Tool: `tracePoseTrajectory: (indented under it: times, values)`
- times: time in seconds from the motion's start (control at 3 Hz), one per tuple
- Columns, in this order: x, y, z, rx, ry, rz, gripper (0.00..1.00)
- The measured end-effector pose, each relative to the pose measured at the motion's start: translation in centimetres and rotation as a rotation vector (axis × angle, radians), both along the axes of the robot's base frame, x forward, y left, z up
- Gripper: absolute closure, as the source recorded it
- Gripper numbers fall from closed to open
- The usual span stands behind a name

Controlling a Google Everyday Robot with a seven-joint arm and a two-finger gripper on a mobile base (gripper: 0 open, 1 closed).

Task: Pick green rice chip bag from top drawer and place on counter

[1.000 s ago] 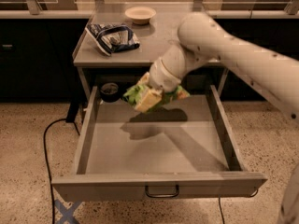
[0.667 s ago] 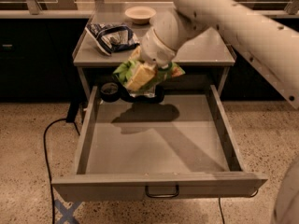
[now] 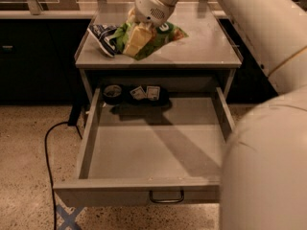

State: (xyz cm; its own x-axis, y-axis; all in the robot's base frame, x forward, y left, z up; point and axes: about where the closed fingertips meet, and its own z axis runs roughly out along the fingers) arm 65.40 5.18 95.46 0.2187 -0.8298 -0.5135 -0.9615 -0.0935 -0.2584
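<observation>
Drawer first: the top drawer [image 3: 153,147] stands pulled fully out toward the camera, its loop handle [image 3: 166,196] at the front. Its grey floor is now bare where the bag hung over it a second ago. Only a dark round tub [image 3: 112,93] and a couple of small packets [image 3: 146,93] sit against the back wall. The robot's pale arm [image 3: 268,162] fills the near right of the view, far larger than in the earlier frame, and sweeps up and over to the wrist at the top.

Beyond and above the drawer, the green rice chip bag [image 3: 160,35] has been carried up and out, over the bench [image 3: 206,49]. A second ago it was low inside the rear of the drawer, and a little later it was level with the bench's front edge. Now it hangs over the left-middle of the bench top, its left end overlapping the dark blue-and-white bag [image 3: 101,35] lying there. The gripper [image 3: 136,41] is directly above the bench, its fingers [image 3: 135,36] clamped on the bag's middle. Whether the bag's lower edge touches the surface I cannot tell.

By my judgement the pick is done and the lift has cleared the bench edge. What remains is to lower, let go and back away — preferably without leaving the bag on top of the other one.
</observation>
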Motion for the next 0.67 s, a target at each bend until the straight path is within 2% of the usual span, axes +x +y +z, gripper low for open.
tracePoseTrajectory:
  times: [0.33, 0.67]
  values:
    - [6.9, -3.0, 0.1, -0.126, -0.086, -0.145, 1.00]
    - [8.5, -4.9, 2.6, -0.127, -0.150, -0.199, 1.00]
